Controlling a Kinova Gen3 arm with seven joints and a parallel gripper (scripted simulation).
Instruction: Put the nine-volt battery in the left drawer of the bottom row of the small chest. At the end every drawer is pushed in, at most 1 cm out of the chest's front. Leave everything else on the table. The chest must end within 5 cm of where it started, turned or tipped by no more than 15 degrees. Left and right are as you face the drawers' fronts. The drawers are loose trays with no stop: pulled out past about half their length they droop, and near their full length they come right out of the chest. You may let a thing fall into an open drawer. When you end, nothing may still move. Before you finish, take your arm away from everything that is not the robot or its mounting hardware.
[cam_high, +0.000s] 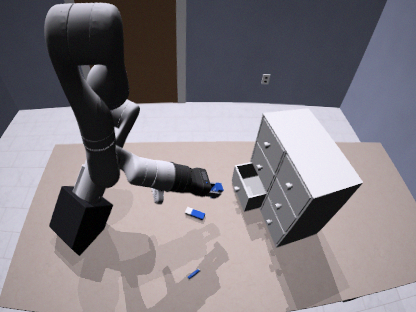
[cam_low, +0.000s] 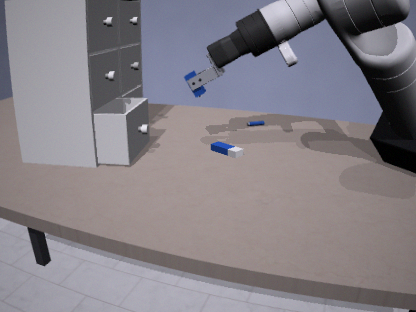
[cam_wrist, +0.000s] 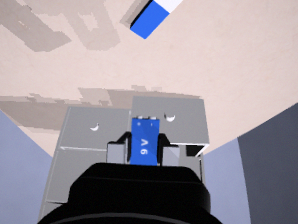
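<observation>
The nine-volt battery (cam_high: 219, 187) (cam_low: 199, 92) (cam_wrist: 145, 134) is blue, with its terminals pointing away from the palm. My gripper (cam_high: 215, 189) (cam_low: 195, 83) (cam_wrist: 144, 142) is shut on it and holds it tilted in the air, in front of the chest and higher than the open drawer's rim. The white and grey chest (cam_high: 312, 150) (cam_low: 55, 95) (cam_wrist: 82, 172) stands upright. Its bottom left drawer (cam_high: 241, 196) (cam_low: 114, 140) (cam_wrist: 190, 122) is pulled well out, roughly level; the part of its inside that shows is empty. The other drawers look pushed in.
A blue and white block (cam_high: 198, 214) (cam_low: 220, 148) (cam_wrist: 150, 21) lies on the table between the robot base (cam_high: 77, 222) and the chest. A small blue cylinder (cam_high: 194, 273) (cam_low: 256, 123) lies farther off, toward the chest's right side.
</observation>
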